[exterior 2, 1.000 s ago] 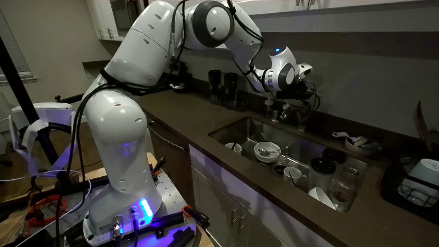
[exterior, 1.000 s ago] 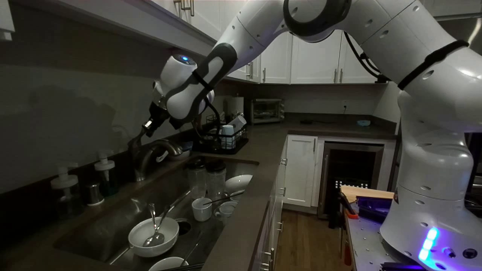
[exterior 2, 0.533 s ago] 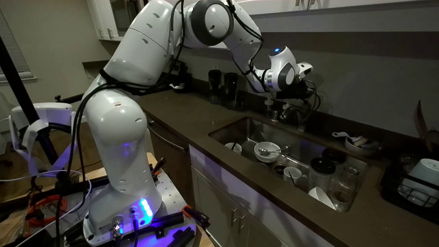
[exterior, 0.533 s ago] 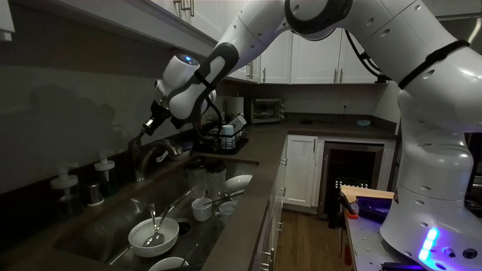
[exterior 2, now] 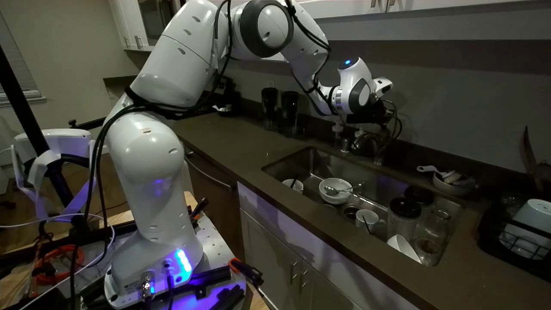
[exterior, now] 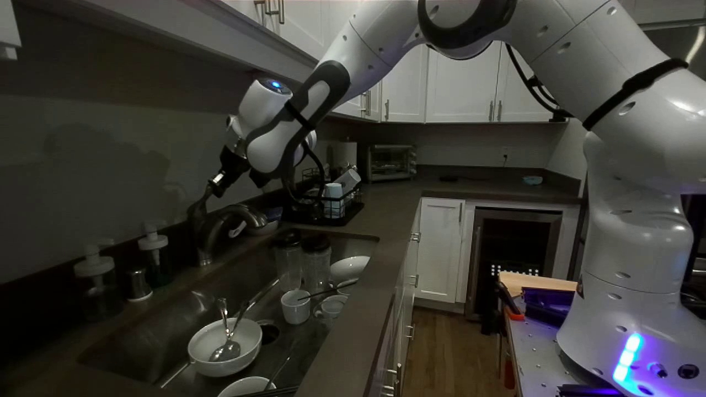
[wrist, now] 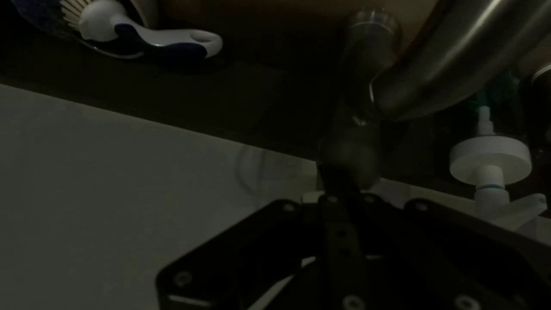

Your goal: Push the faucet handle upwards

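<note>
We see the brown counter [exterior 2: 232, 144], with the white robot arm [exterior 2: 146, 181] arched over it. Set into the counter is the sink [exterior 2: 366, 176], and along its back edge stands the chrome faucet [exterior: 212, 227]. Our tool [exterior: 217, 186] is clenched, angled down above the faucet. The slim faucet handle [exterior: 204, 198] slants up from the faucet's top, its end right at the tool's tip; whether they touch we cannot tell.
</note>
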Controlling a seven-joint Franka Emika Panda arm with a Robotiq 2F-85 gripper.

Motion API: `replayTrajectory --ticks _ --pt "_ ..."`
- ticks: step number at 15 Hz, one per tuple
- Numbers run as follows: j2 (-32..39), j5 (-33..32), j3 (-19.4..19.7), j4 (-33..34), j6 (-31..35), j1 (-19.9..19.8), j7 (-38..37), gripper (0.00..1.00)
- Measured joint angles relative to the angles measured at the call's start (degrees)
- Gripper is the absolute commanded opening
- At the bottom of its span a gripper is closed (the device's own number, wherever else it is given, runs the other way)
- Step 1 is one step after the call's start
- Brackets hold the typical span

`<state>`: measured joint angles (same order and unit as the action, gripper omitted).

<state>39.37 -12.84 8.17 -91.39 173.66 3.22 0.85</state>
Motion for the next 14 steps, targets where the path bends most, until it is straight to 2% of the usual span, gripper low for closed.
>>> replayTrajectory --ticks 8,14 --pt "0.0 0.0 -4.0 2.3 -2.7 -3.0 1.4 0.00" --pt "0.1 0.0 -6.4 7.9 -4.1 -3.2 2.5 0.00"
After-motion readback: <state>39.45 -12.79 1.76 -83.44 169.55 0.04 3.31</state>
